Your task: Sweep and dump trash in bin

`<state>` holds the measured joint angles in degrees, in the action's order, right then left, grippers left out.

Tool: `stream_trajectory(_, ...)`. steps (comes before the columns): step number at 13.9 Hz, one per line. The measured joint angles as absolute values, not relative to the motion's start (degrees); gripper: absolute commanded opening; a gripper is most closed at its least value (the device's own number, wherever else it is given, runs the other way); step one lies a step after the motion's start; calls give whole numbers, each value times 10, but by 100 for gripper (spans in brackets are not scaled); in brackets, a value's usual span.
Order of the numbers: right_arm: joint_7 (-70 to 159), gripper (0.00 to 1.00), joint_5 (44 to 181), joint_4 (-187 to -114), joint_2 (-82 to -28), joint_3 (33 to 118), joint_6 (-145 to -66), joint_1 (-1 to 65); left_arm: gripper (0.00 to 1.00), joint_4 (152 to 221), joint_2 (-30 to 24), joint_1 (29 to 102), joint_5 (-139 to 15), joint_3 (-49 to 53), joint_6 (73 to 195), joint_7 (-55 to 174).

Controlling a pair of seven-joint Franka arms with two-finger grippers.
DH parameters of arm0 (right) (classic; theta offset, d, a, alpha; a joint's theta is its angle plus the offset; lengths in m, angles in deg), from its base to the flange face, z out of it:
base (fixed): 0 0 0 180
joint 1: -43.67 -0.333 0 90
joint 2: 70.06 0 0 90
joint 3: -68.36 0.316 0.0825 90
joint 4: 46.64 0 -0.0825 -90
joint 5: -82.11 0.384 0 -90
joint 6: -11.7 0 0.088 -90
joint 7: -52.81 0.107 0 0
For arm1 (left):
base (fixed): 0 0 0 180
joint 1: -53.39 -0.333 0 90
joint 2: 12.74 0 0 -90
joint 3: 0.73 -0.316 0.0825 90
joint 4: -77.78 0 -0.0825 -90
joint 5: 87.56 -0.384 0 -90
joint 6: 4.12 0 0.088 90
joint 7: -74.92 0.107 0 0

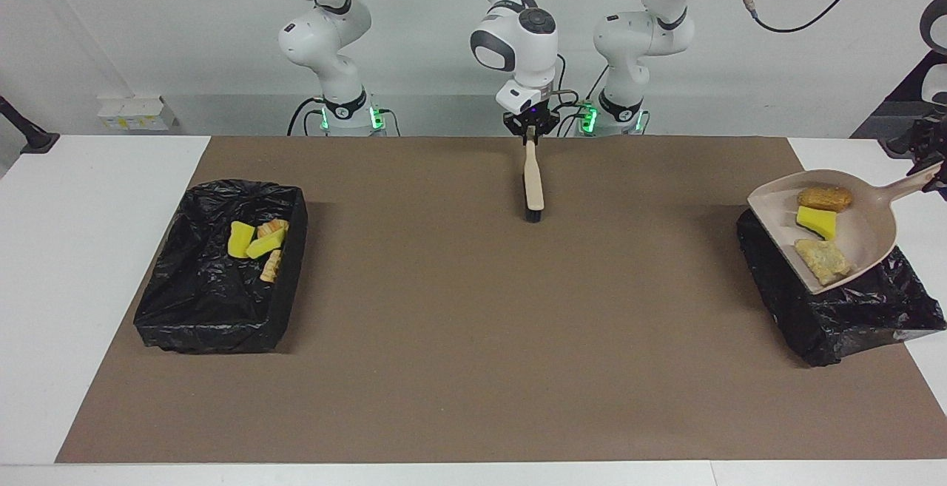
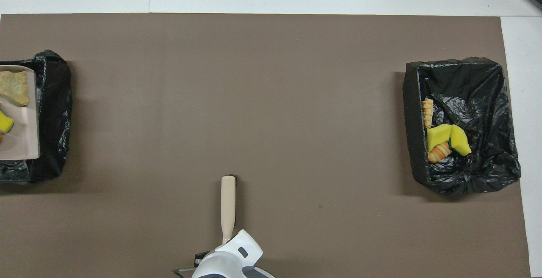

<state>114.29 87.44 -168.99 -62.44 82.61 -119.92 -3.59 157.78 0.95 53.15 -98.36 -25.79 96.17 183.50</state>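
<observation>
1. Bin (image 1: 222,268) at right arm's end: four trash scraps (image 1: 255,243) inside.
2. Right gripper (image 1: 530,131) clamped on brush (image 1: 533,183) handle, bristles over mat (image 1: 444,323).
3. Left gripper (image 1: 934,168) closed on dustpan (image 1: 865,231) handle; three scraps (image 1: 817,221) aboard, over second bin (image 1: 836,316).

The scene was brightly and evenly lit from above, with no dim corners; both views were sharp across the frame, with no motion blur and no visible bending of straight edges; the brown mat (image 1: 473,338) was matte and gave no glare; the black bin liners (image 1: 222,279) threw small white highlights off their creases, as did the one at nine o'clock in the overhead view (image 2: 55,100); soft, short shadows lay beside each bin, toward the middle of the mat in the facing view (image 1: 311,249); the brush (image 1: 533,186) cast a faint narrow shadow (image 2: 235,202); green indicator lights glowed at twelve o'clock (image 1: 377,116).
</observation>
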Motion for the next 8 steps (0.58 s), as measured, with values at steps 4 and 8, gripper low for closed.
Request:
stream_trajectory(4,1143,79,875,-1687,-622,826,-1200,-24,0,1574,15,566,-1167,-251,1007,1804)
stream_trajectory(8,1143,100,875,-1669,-621,825,-1200,6,0,1576,17,603,-1340,-243,1015,1734)
